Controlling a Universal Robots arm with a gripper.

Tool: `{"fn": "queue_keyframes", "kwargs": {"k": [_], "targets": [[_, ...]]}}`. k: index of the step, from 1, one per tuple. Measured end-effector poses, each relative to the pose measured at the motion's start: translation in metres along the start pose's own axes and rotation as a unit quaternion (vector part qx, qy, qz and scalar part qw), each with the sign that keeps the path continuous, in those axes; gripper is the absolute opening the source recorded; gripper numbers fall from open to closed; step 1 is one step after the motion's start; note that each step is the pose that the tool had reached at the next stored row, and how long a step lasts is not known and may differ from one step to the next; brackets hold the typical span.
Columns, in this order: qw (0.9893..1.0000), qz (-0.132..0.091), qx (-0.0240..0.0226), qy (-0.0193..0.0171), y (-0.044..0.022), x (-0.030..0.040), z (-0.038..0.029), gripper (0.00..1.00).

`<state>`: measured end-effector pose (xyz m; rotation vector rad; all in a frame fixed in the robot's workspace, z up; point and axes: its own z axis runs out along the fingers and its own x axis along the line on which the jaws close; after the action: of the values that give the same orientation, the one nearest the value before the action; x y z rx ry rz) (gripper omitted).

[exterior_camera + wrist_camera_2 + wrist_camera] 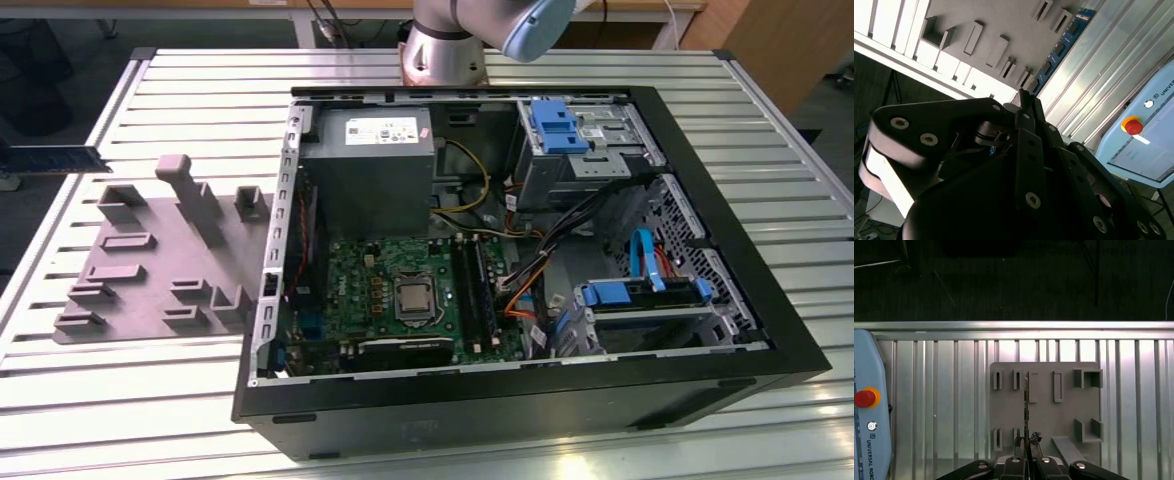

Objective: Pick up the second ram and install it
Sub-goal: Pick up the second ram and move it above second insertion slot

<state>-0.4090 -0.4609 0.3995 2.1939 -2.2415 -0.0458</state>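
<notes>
My gripper [1026,450] is shut on the second ram [1025,405], a thin dark blue-green stick that I see edge-on in the first wrist view. It hangs over the grey plastic tray [1046,412] with its upright blocks. In the second wrist view the black fingers [1029,130] clamp one end of the ram [1064,42], and its row of black chips runs away from them past the tray [979,15]. In the exterior view the ram [54,158] reaches in from the exterior view's left edge, just beyond the tray [160,240].
An open black computer case [507,400] lies on the slatted metal table [134,400], at the exterior view's right of the tray. Its green motherboard has long black slot rails [470,290]. A pale blue control pendant with a red button [864,398] lies on the table. The arm's base [447,45] stands behind the case.
</notes>
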Motion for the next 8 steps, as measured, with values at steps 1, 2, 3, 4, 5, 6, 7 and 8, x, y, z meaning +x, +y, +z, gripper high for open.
{"fn": "queue_keyframes", "kwargs": {"k": [1,2,3,4,5,6,7,8], "targets": [[1.0000,0.000,0.0000,0.0000,0.0000,0.0000,0.0001,0.14],[1.0000,0.000,-0.0001,0.0001,0.0000,0.0000,0.0001,0.14],[1.0000,0.000,-0.0001,0.0001,0.0000,0.0000,0.0001,0.14],[1.0000,0.000,-0.0001,0.0000,0.0000,0.0000,0.0001,0.14],[1.0000,0.000,-0.0001,0.0001,0.0000,0.0000,0.0001,0.14],[1.0000,0.000,-0.0001,0.0000,0.0000,0.0000,0.0001,0.14],[1.0000,0.000,-0.0001,0.0000,0.0000,0.0000,0.0002,0.14],[1.0000,0.000,-0.0001,0.0001,0.0000,0.0000,0.0002,0.14]]}}
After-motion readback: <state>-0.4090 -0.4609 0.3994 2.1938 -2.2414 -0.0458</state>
